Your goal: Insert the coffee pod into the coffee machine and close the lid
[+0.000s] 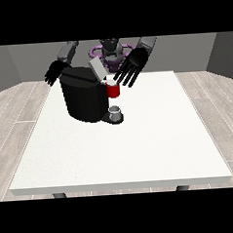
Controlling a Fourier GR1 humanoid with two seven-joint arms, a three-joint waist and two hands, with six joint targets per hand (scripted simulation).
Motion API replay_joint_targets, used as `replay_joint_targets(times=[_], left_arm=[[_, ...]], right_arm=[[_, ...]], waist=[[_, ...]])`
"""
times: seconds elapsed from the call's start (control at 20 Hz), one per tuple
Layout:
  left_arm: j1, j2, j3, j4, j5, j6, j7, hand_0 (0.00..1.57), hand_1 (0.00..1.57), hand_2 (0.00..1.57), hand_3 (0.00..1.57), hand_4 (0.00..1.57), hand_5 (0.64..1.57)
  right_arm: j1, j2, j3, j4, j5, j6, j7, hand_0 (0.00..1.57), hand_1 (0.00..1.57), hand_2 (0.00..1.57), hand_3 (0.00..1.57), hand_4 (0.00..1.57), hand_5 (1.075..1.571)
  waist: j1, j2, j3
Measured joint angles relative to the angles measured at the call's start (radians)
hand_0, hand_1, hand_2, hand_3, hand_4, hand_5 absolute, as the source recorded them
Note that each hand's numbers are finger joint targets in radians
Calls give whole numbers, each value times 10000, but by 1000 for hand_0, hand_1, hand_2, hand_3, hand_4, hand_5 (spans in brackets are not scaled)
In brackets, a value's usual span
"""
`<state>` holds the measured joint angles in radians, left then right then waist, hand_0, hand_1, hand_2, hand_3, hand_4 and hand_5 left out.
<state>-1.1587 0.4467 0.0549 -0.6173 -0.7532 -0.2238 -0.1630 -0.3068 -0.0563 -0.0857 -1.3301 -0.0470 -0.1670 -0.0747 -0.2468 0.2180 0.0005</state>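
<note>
A large white table [140, 151] is seen from across its near edge, with the robot [112, 49] small behind its far side. A black coffee machine [82, 95] is set on the far left part of the table, and its grey lid [97, 69] is raised and tilted, so that the top of the machine is left open. A red holder [113, 90] is attached at the machine's front right, just under the lid, and something pale is seen at its top; whether this is the coffee pod cannot be told. A small grey cup [115, 111] is placed below the red holder, on the machine's dark base. The hand at the view's right [133, 65] is held just above and to the right of the red holder, with its fingers spread, pointed downward and fairly straight; nothing is seen to be gripped in it. The hand at the view's left [55, 72] is held behind the machine's upper left corner, with its fingers spread out and nothing held; whether it touches the machine cannot be told.
</note>
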Motion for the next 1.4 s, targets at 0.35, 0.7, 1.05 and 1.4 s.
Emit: replay_joint_targets(times=[0.35, 0.7, 1.05, 1.4], left_arm=[[514, -362, 112, -183, 118, -44, 82, 0, 0, 0, 0, 0, 1571], [1630, -1352, 1402, -380, 1739, 90, -187, 0, 0, 0, 0, 261, 1571], [3282, -2562, 2505, -517, 3456, -159, -590, 0, 0, 0, 0, 0, 1571], [4787, -3210, 3035, -725, 4414, -237, -749, 0, 0, 0, 0, 0, 1571]], right_arm=[[527, 149, 3, 124, -39, -83, -58, 0, 0, 0, 0, 383, 1571], [1364, 149, -271, 340, -165, -147, -359, 0, 0, 0, 0, 398, 1571], [2227, -82, -428, 277, -223, -6, -371, 0, 0, 0, 0, 357, 1571], [2355, -633, -8, -533, -178, 767, 258, 0, 0, 0, 0, 125, 1571]], waist=[[296, -756, -3], [1103, -1848, -13], [1979, -3393, -11], [2422, -4410, -10]])
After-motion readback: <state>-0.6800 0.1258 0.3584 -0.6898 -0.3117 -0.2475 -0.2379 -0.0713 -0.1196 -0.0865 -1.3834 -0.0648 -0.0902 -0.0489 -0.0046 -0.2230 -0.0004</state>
